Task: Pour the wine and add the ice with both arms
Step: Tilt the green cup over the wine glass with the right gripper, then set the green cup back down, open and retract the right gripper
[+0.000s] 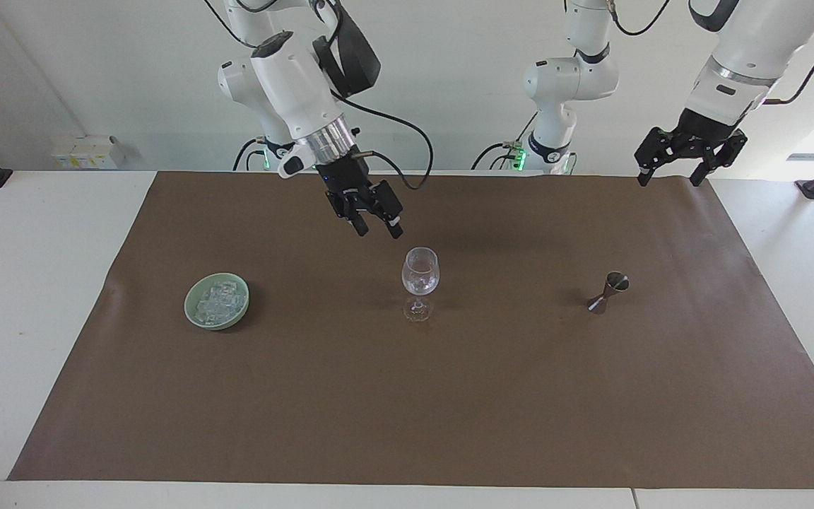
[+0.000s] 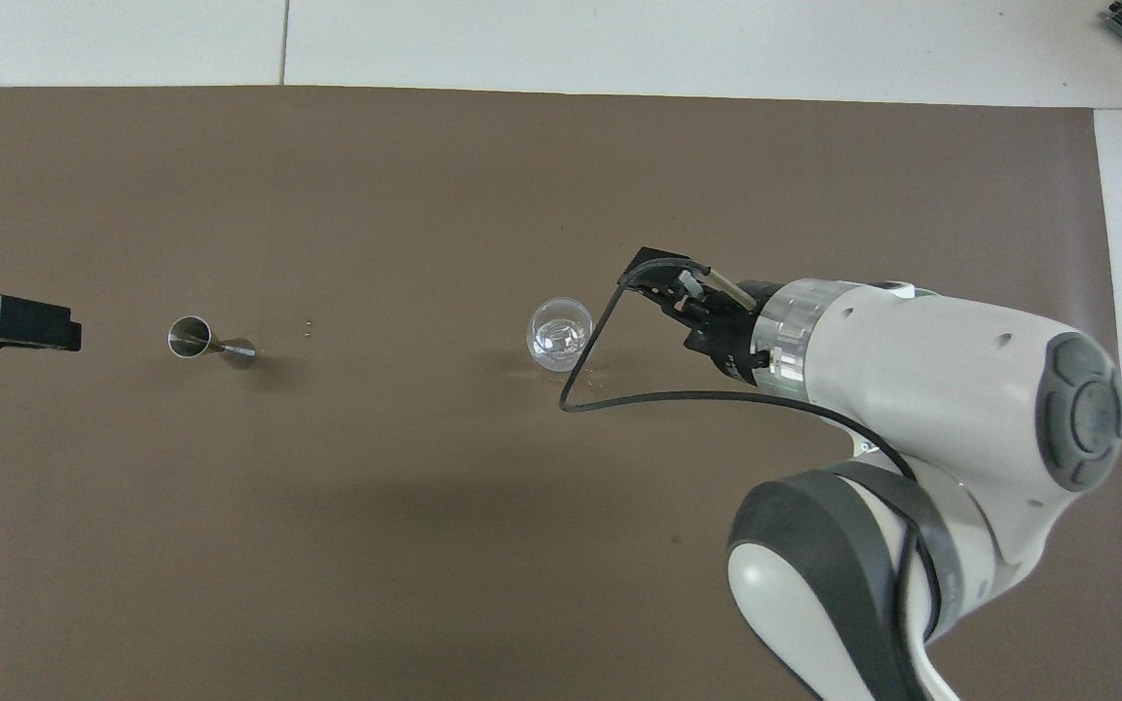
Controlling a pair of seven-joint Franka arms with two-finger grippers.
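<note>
The ice (image 1: 219,302) lies heaped in a pale green bowl (image 1: 195,318) toward the right arm's end of the brown mat (image 1: 407,410); only the facing view shows it, since in the overhead view the right arm's white body covers that spot. A few clear pieces also sit in the bottom of the stemmed glass (image 1: 420,272), which stands upright at mid-mat and shows in both views. The right gripper (image 1: 377,228) hangs in the air over bare mat beside the glass, clear of it, its fingers spread and holding nothing. A steel jigger (image 1: 608,291) stands toward the left arm's end. The left gripper (image 1: 667,175) waits raised over the mat's edge there, fingers apart and empty; the overhead view catches just its black tip.
</note>
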